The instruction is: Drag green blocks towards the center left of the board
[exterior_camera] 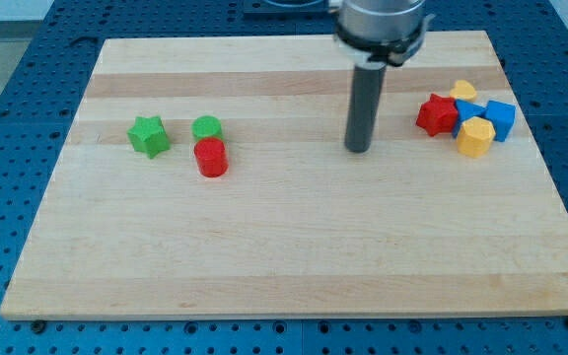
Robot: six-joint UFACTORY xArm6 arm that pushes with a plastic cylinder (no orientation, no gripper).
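A green star block (149, 135) lies at the view's left, in the upper half of the board. A green cylinder (206, 128) stands just right of it, touching a red cylinder (211, 158) below it. My tip (359, 148) rests on the board right of centre, well to the right of both green blocks and apart from every block.
A cluster sits at the view's upper right: a red star (437, 113), a yellow heart (463, 90), two blue blocks (499, 118) and a yellow hexagonal block (475, 138). The wooden board (294, 256) lies on a blue pegboard table.
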